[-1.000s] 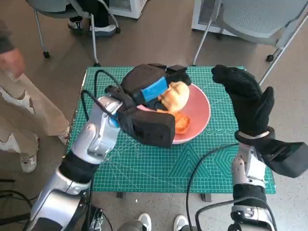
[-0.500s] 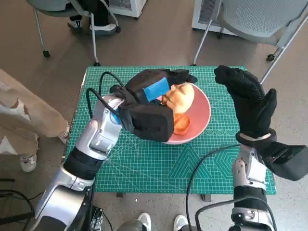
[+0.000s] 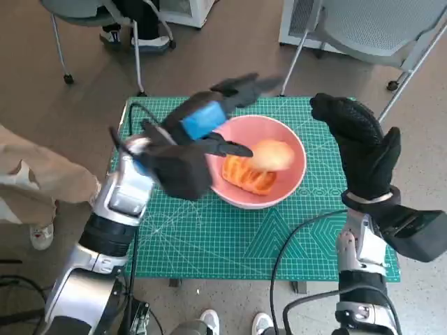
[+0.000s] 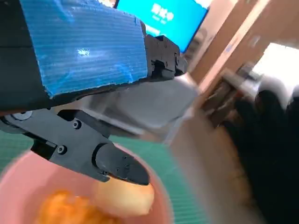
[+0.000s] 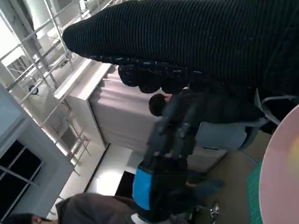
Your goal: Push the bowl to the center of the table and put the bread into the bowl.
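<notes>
A pink bowl stands on the green cutting mat, near its middle and a little toward the back. Inside lie a pale round bread and an orange-brown pastry; the left wrist view shows the bread and the pastry below my fingers. My left hand hovers above the bowl's left side, fingers spread, holding nothing. My right hand is raised upright just right of the bowl, fingers apart and empty. The right wrist view catches the bowl's rim and my left hand.
The mat covers the small table. Office chairs stand behind the table, right and left. A person's leg in beige trousers is close to the table's left side. Cables run over the mat's front right.
My left hand has let go of the bread and lifted up and to the left, opening its fingers. The bread now lies uncovered in the bowl. The right hand has hardly moved.
</notes>
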Robot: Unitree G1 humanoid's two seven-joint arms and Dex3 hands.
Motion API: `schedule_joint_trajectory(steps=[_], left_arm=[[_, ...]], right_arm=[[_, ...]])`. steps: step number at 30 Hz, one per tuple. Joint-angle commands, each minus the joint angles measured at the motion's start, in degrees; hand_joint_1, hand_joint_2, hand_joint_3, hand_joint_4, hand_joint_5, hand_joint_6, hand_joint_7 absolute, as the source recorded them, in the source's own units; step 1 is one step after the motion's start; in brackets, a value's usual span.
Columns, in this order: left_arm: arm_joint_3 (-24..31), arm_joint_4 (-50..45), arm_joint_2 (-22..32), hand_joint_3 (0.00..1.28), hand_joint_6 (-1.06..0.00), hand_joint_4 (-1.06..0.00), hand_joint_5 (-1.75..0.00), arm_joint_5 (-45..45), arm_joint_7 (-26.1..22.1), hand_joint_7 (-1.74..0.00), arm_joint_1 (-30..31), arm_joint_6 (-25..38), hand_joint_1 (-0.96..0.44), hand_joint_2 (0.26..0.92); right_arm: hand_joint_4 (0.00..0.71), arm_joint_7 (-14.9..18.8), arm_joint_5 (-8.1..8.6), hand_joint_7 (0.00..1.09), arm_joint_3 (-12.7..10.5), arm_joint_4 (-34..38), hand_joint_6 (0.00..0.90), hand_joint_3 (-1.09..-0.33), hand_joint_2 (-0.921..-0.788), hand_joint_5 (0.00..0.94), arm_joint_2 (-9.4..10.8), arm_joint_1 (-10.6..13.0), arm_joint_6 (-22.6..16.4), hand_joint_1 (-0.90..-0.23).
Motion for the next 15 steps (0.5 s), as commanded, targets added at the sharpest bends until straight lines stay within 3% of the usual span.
schedule_joint_trajectory(steps=[1, 7, 15], left_arm=[[6.11, 5.53, -2.76, 0.21, -0.07, 0.0, 0.0, -11.71, -5.27, 0.0, 1.75, -5.78, -0.77, 0.92], [12.77, 8.56, -6.36, 0.26, -0.08, 0.0, 0.0, -25.12, -12.86, -0.01, 3.5, -7.81, -0.75, 0.921], [17.51, 9.53, -8.97, 0.19, -0.14, 0.0, 0.0, -32.67, -18.01, -0.03, 5.62, -9.85, -0.63, 0.921]], right_arm=[[0.25, -0.8, -0.45, 0.5, 0.71, -0.81, 0.101, -0.674, -0.921, 0.0, 0.2, 0.15, 1.26, -0.635], [0.248, -0.96, -0.13, 0.51, 1.32, -2.61, 0.093, -0.677, -0.921, 0.0, 0.01, -0.57, 2.42, -0.634], [0.248, -1.0, -0.43, 0.51, 2.27, -4.5, 0.088, -0.677, -0.921, 0.0, -0.06, -1.68, 3.31, -0.639]])
